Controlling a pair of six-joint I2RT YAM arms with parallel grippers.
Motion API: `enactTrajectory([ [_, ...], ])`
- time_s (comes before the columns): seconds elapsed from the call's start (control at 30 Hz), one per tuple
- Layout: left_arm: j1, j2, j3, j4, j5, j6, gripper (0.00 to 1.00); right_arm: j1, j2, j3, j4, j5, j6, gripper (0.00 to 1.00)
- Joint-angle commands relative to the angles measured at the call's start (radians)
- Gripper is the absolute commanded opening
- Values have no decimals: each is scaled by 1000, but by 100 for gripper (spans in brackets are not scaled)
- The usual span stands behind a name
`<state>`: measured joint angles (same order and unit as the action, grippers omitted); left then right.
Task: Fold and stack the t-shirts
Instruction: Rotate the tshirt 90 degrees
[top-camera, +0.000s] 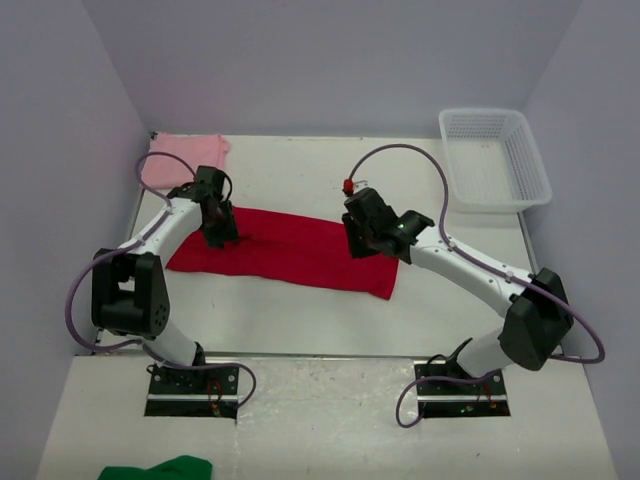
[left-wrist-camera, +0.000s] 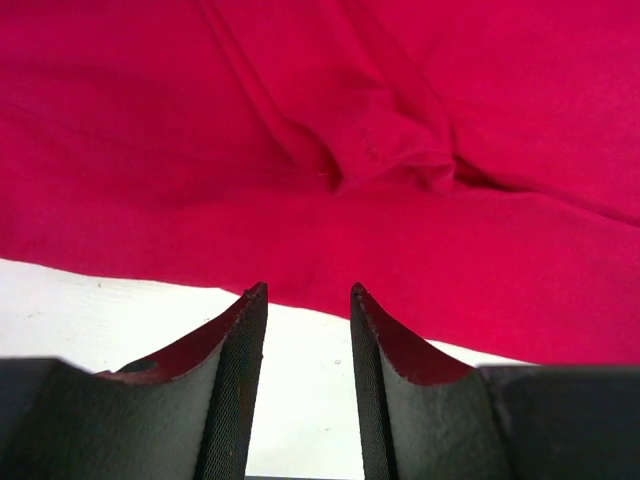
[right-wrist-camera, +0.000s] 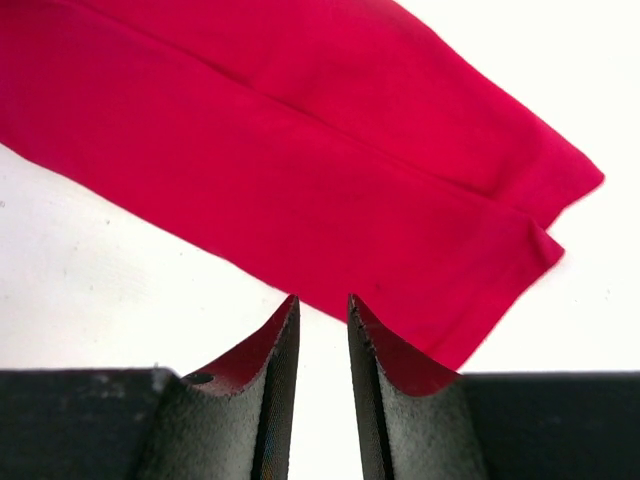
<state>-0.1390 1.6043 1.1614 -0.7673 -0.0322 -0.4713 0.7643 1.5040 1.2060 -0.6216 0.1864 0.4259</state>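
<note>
Centrally, the red t-shirt (top-camera: 285, 250) lies folded into a long band on the table (top-camera: 300, 180), the pink t-shirt (top-camera: 187, 157) folded at the far left corner. The left gripper (left-wrist-camera: 308, 292) and right gripper (right-wrist-camera: 322, 300) hover toward the band's two ends, jaws slightly apart, gripping nothing.

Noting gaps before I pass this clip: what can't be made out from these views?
- Green cloth: cut off by the top view's bottom edge.
- Pink t-shirt: top view only, too small to count folds; a cable crosses it.
- Red t-shirt: left gripper and right gripper cover parts of it from above; both wrist views crop it.
</note>
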Motion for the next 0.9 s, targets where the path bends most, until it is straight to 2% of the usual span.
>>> enactTrajectory([
  [0.0,13,-20,-12,92,67,0,41,-16,-106,-48,34,-16,1,27],
  [0.2,18,37,14,122,97,7,40,-36,-169,-125,59,-42,8,27],
  [0.3,18,72,23,114,110,8,35,-37,-176,-152,63,-35,17,27],
  [0.37,18,77,15,123,114,11,7,-39,-185,-174,75,-28,22,27],
  [0.4,18,82,6,119,97,10,0,-42,-188,-180,79,-30,24,27],
  [0.6,22,88,-26,137,71,13,0,-46,-189,-220,103,-36,31,27],
  [0.87,24,176,35,140,60,3,0,-51,-228,-261,112,-38,40,27],
])
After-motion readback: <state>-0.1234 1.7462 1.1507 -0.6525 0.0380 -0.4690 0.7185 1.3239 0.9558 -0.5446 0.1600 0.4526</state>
